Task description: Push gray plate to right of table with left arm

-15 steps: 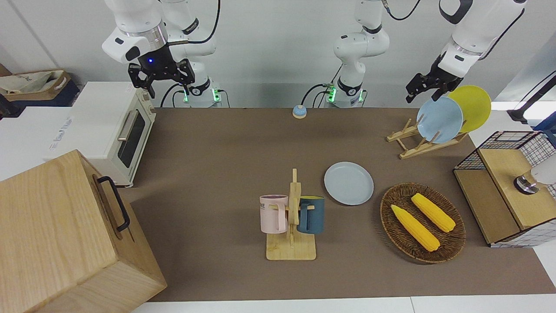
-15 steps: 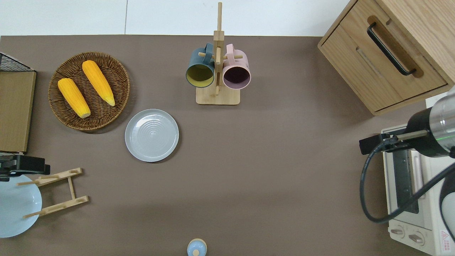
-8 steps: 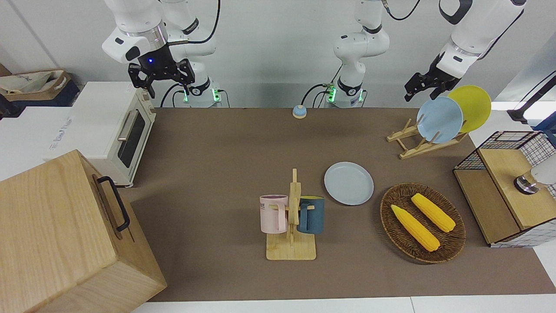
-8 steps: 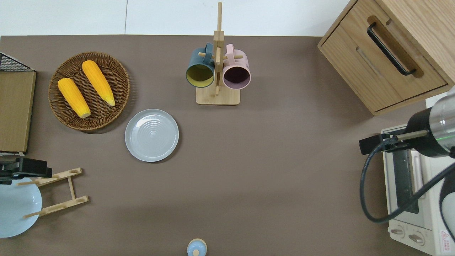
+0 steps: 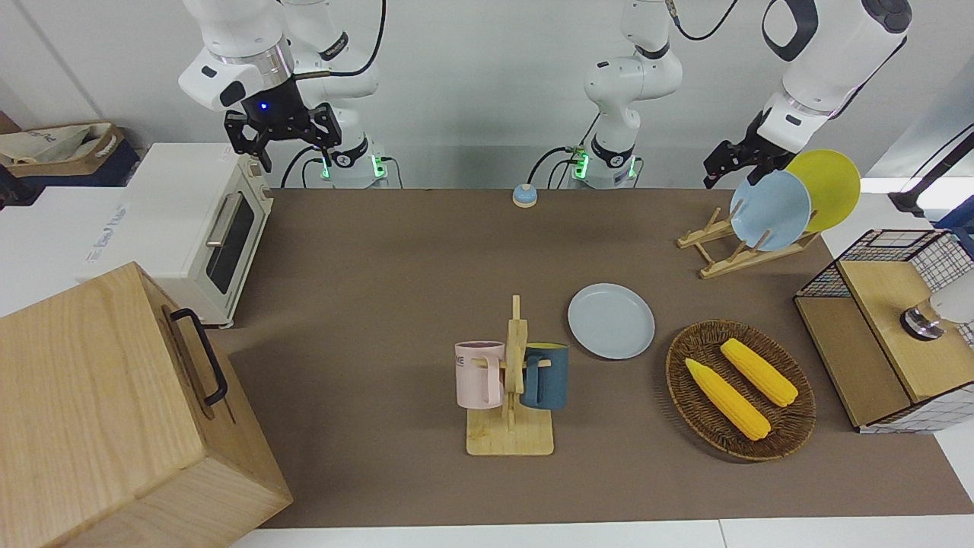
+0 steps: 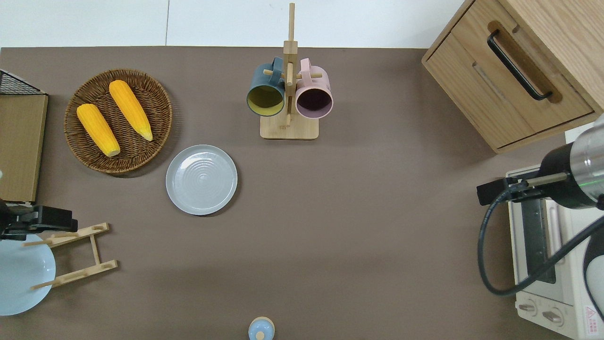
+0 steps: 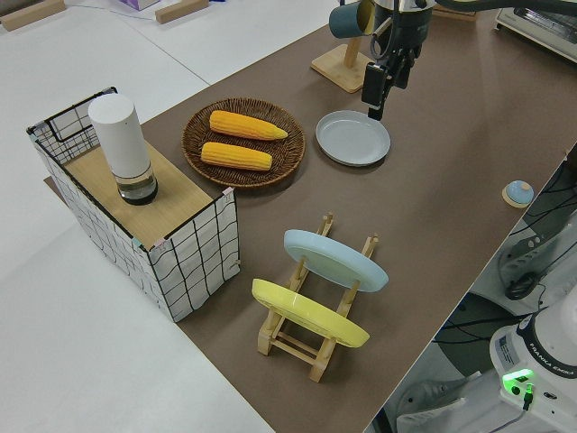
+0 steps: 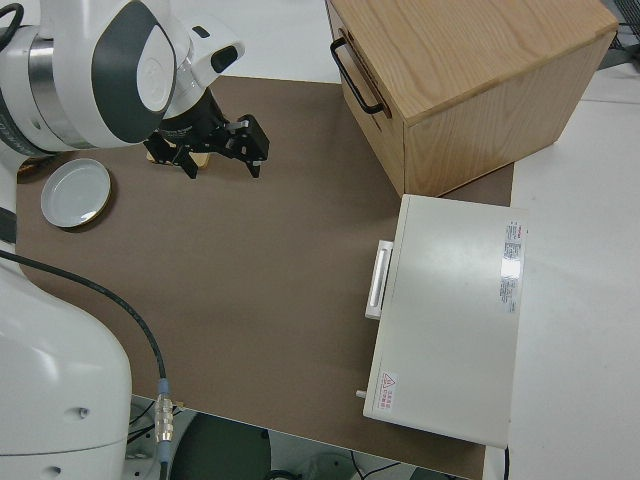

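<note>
Gray plate flat on tabletop, between mug rack and corn basket.
Left tool raised over plate stand, fingers wide open; right arm parked.

Matte brown rectangular table with white edges. Resting directly on it: a round pale gray-blue plate; a round wicker basket just beside it, toward the left arm's end; a wooden mug rack on a square base; a slatted wooden plate stand; a small blue bell at the robots' edge; a large wooden drawer cabinet; a white toaster oven; a wire-mesh box.
</note>
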